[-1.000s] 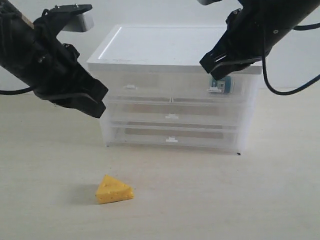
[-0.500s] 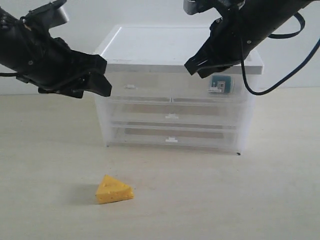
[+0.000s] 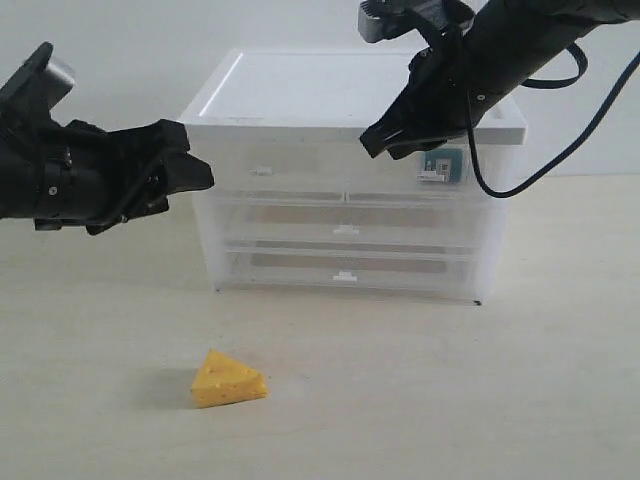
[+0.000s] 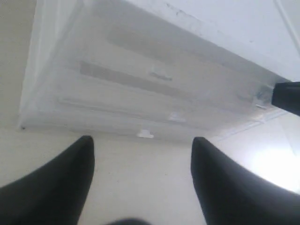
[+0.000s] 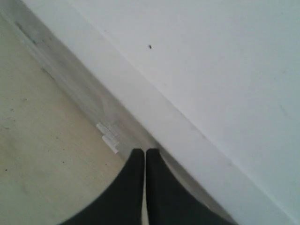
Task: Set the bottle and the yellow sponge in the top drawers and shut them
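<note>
Sponge (image 3: pixel 229 378) lies loose on the worktop (image 3: pixel 450 400) toward the near edge, left of centre, well clear of the cabinet (image 3: pixel 350 90). Left gripper (image 4: pixel 141 143) has jaws spread and empty, level with the left top drawer (image 3: pixel 262 182). It is the nearer arm; the sponge lies below and forward of it. Bottle (image 3: pixel 441 167) sits inside the right top drawer (image 3: pixel 400 182). Right gripper (image 5: pixel 145 152), jaws pressed together and empty, is at that drawer's front.

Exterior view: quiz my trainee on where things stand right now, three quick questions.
1. True or false: the yellow porous cheese-wedge sponge lies on the pale table, outside the translucent plastic cabinet.
2. Which is shut? A: left claw; B: right claw.
3. Fill in: in the exterior view, the small white teal-labelled plastic bottle sits in the top drawer on the ___.
Key: 1 true; 2 B; 3 right.
</note>
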